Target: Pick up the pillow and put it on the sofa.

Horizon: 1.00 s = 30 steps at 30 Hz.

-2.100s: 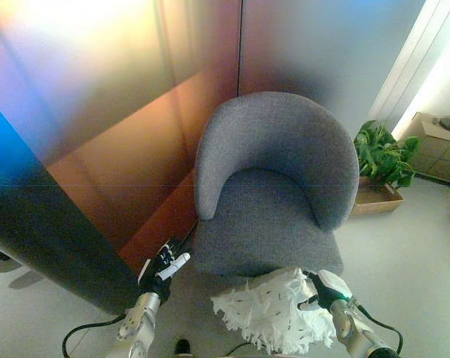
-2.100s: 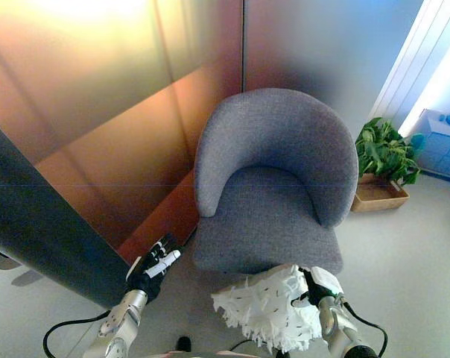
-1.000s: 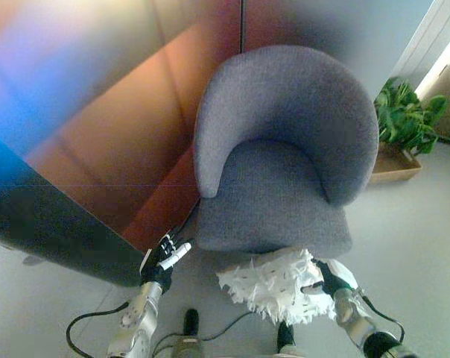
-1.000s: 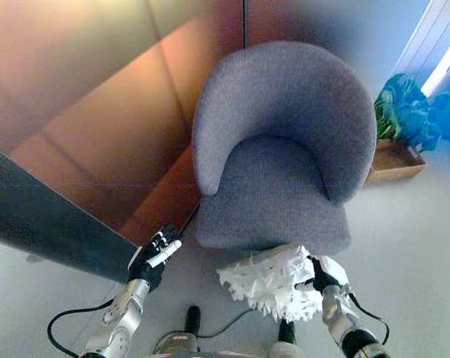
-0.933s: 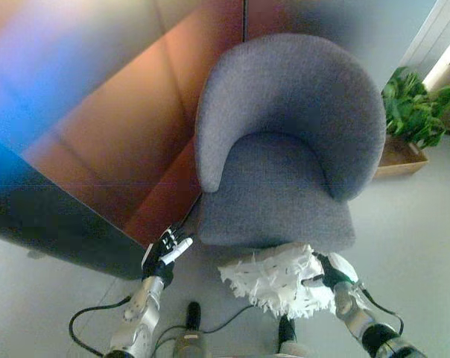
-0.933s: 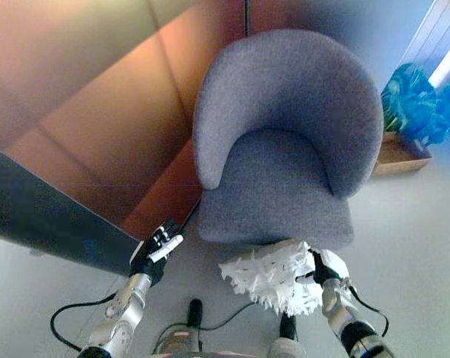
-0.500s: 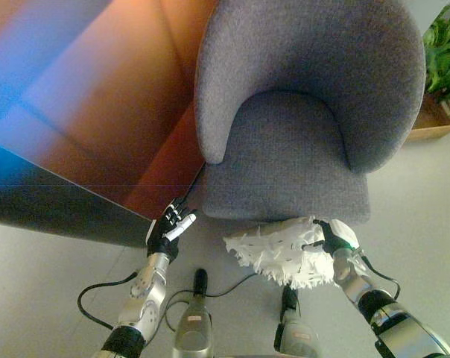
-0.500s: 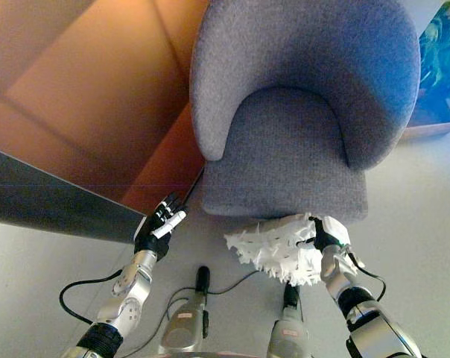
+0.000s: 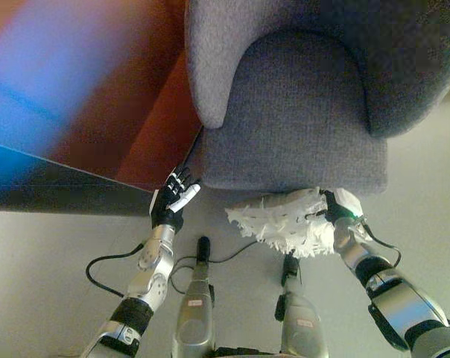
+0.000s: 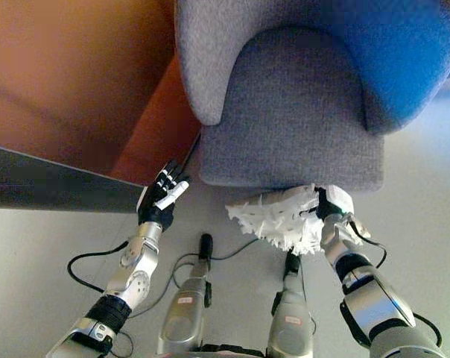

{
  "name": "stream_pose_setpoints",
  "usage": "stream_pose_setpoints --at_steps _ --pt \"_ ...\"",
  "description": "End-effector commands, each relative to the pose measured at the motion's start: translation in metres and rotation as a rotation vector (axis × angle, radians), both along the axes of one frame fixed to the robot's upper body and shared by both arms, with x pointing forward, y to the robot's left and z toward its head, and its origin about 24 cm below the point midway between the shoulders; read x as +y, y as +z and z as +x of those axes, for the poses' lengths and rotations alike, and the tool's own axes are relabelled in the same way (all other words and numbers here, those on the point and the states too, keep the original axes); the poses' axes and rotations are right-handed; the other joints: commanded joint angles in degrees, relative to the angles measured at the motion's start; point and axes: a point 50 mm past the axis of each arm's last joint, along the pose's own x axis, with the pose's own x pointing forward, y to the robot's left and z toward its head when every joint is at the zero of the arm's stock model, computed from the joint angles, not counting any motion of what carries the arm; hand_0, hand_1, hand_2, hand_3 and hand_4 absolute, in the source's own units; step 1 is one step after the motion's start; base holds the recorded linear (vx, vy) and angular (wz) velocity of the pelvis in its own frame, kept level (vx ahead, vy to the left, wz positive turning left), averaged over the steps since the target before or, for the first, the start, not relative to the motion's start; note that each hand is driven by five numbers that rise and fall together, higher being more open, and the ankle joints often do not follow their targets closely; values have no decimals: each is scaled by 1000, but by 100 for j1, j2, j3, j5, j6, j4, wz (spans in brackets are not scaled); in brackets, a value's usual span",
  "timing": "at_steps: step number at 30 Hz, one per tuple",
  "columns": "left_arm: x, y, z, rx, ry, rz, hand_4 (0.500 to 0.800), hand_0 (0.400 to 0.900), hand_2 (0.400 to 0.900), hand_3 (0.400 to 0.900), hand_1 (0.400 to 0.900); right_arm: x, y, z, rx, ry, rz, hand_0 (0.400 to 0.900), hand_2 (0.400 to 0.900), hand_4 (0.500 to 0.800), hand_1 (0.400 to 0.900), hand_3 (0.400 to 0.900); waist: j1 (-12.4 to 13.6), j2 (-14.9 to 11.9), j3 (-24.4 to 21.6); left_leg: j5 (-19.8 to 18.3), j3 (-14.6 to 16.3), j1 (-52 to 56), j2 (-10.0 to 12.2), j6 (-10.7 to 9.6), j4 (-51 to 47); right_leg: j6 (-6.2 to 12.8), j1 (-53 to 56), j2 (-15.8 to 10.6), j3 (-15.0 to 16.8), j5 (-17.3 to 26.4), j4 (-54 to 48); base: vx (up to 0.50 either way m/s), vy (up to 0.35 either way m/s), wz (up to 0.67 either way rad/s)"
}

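Note:
A white shaggy pillow (image 9: 284,220) hangs just in front of the grey armchair's (image 9: 299,112) seat edge, slightly below it. My right hand (image 9: 338,209) is at the pillow's right end, its fingers spread at the fringe. My left hand (image 9: 173,204) is open, fingers straight, held above the floor left of the chair's front corner and holding nothing. In the right eye view the pillow (image 10: 279,216) and right hand (image 10: 331,205) sit the same way.
A wood-toned wall panel (image 9: 98,82) and a dark low ledge (image 9: 54,190) stand close on the left of the armchair. Grey floor (image 9: 46,283) spreads below and to the right.
The camera has tilted down and come closer, so the chair fills the top of the view. The pillow, still held in my right hand, has come down to just below the seat's front edge.

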Motion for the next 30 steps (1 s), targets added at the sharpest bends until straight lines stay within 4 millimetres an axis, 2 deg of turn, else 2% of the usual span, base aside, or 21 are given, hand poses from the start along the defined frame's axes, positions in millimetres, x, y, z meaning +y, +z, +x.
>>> stream_pose_setpoints --at_steps 1,4,5,6,7,8,30 --pt "2 49 13 -248 4 -7 800 900 900 900 900 -2 52 29 -181 11 -66 900 900 800 900 900 155 -282 131 -589 -105 -131 -143 131 276 307 -440 -570 253 78 331 -39 1 -2" --pt "0 53 15 -264 6 -9 800 900 900 900 900 -2 57 32 -187 11 -65 900 900 800 900 900 158 -284 197 -585 -70 -189 -150 128 302 318 -509 -587 238 97 355 -42 -4 -1" --pt "0 55 15 -270 5 -10 800 900 900 900 900 -3 59 33 -186 10 -65 833 833 760 833 833 163 -281 221 -576 -57 -198 -153 131 291 320 -517 -588 226 106 345 0 0 0" --pt "0 55 15 -272 5 -10 800 900 900 900 900 -4 60 33 -184 11 -64 833 833 760 833 833 165 -277 222 -570 -49 -198 -151 132 274 322 -523 -589 216 113 340 0 0 0" --pt "-1 56 15 -274 5 -10 800 900 900 900 900 -4 60 33 -185 11 -65 414 414 508 414 414 166 -273 222 -566 -46 -198 -155 134 263 323 -527 -588 210 118 333 0 0 0" --pt "-1 56 15 -277 6 -12 800 900 900 900 900 -5 60 33 -185 13 -66 400 400 500 400 400 165 -269 223 -563 -44 -200 -159 138 247 327 -541 -591 202 129 328 0 0 0" --pt "0 58 15 -290 13 -14 800 900 900 900 900 -8 63 33 -189 9 -62 400 400 500 400 400 151 -274 223 -577 27 -122 -211 156 185 345 -582 -620 95 204 316 0 0 0"
